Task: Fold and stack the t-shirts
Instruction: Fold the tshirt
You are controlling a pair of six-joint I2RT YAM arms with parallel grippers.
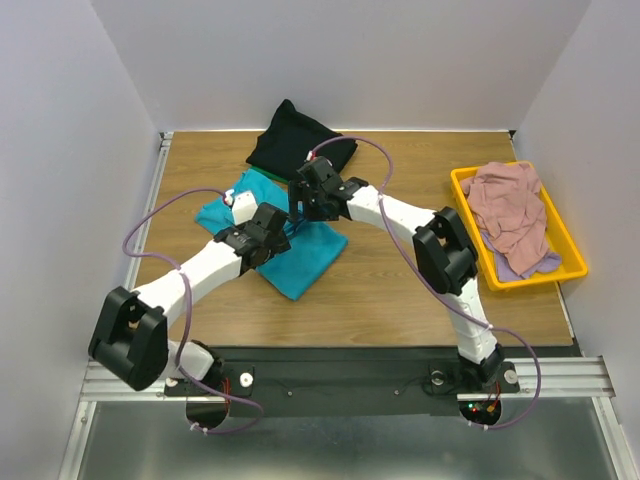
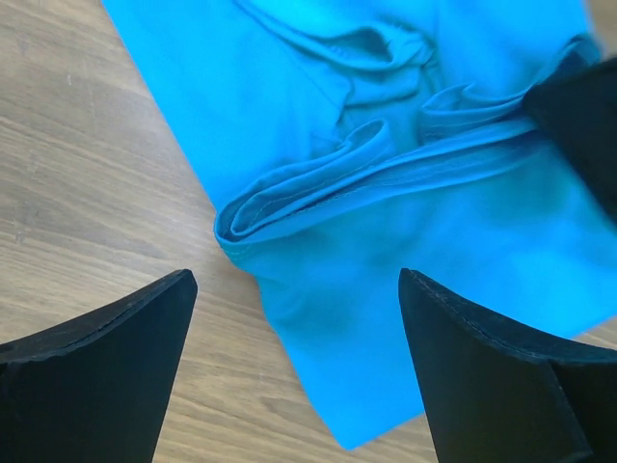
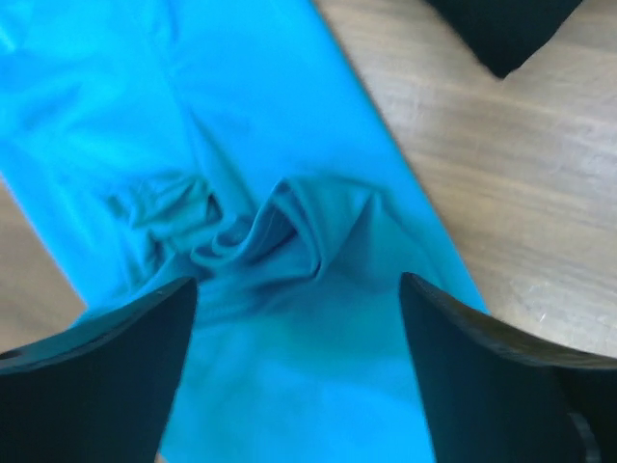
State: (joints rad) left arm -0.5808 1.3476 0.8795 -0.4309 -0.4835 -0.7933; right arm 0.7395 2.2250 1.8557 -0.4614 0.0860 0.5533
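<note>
Two grippers hang over the teal t-shirt [image 1: 300,262] mid-table: left gripper [image 2: 294,275] and right gripper [image 3: 297,280] both spread wide, nothing pinched. From above, the arms cover the shirt's middle. It's soft and rumpled, with a rolled hem ridge. Wood-grain table [image 1: 390,290] underneath. At 3 o'clock a yellow plastic tray [image 1: 530,283] holds a crumpled pink t-shirt [image 1: 510,205] over a mostly buried lavender t-shirt [image 1: 525,268]. At 12 o'clock sits a black t-shirt [image 1: 295,140], its folds hard to read.

Robot lab: white-walled test booth [image 1: 400,60]
</note>
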